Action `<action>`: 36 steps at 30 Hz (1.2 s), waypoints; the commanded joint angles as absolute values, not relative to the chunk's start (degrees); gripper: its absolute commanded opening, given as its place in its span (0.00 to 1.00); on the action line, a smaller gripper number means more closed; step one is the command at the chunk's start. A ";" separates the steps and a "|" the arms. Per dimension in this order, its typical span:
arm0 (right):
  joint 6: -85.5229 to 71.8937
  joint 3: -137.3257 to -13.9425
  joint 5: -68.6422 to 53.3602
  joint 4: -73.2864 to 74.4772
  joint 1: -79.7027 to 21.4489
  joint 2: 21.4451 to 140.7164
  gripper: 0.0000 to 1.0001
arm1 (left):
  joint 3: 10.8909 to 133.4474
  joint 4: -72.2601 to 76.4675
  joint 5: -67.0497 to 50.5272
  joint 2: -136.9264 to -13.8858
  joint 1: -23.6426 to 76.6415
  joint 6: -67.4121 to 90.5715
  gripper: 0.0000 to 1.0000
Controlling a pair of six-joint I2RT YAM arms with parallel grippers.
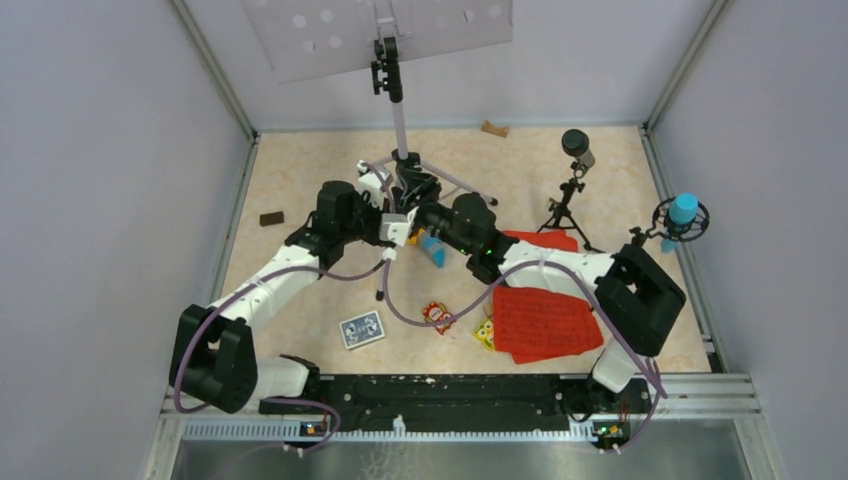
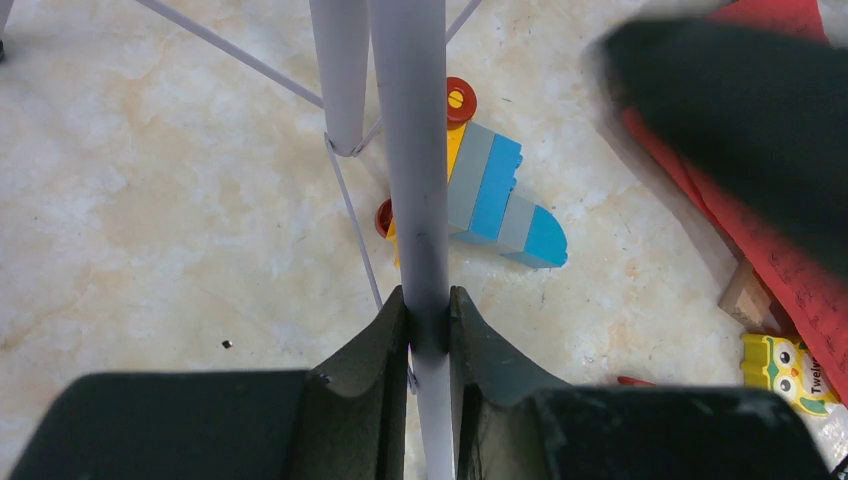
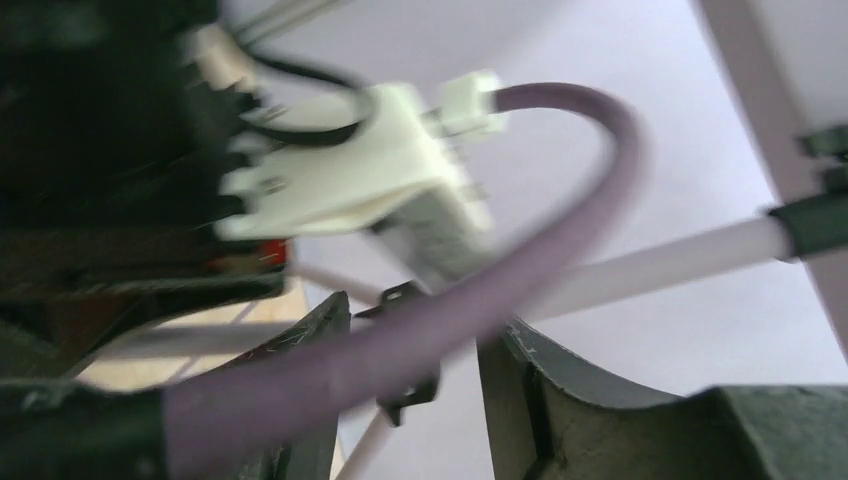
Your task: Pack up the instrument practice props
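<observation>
Two white-linked arms (image 1: 270,285), bulky black joints (image 1: 215,355), looping purple cables (image 3: 330,375), dark grey gripper fingers (image 2: 365,380).

Left hand (image 2: 428,330) pinched closed, right hand (image 3: 418,325) with fingers (image 3: 560,400) parted, both hands close together.

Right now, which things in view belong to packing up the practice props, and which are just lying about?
Job: music stand, red cloth bag, dark microphone, black mic tripod, blue microphone.
Lying about: card deck, blue toy block, owl block, brown block.
</observation>
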State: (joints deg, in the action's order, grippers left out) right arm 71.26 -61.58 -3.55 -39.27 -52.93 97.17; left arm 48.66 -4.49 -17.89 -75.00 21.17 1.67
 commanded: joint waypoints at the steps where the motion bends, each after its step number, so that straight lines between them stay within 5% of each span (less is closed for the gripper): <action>1: 52.01 -62.30 -4.15 -50.87 -53.58 89.67 0.51 | 49.62 -5.74 -19.72 -76.21 22.06 0.62 0.00; 9: 18.90 -56.35 9.64 -54.58 -51.44 84.95 0.50 | 49.88 -6.13 -19.86 -76.40 22.06 0.45 0.00; 15: -7.49 -60.19 20.96 -43.38 -49.65 84.07 0.49 | 49.95 -6.27 -20.04 -76.38 22.04 0.44 0.00; 25: -59.83 -66.01 13.39 -20.91 -39.57 87.26 0.35 | 50.19 -6.73 -20.73 -76.56 22.06 0.44 0.00; 36: -81.07 -67.07 5.22 -27.93 -39.37 95.08 0.44 | 50.57 -7.41 -20.47 -76.71 22.02 0.44 0.00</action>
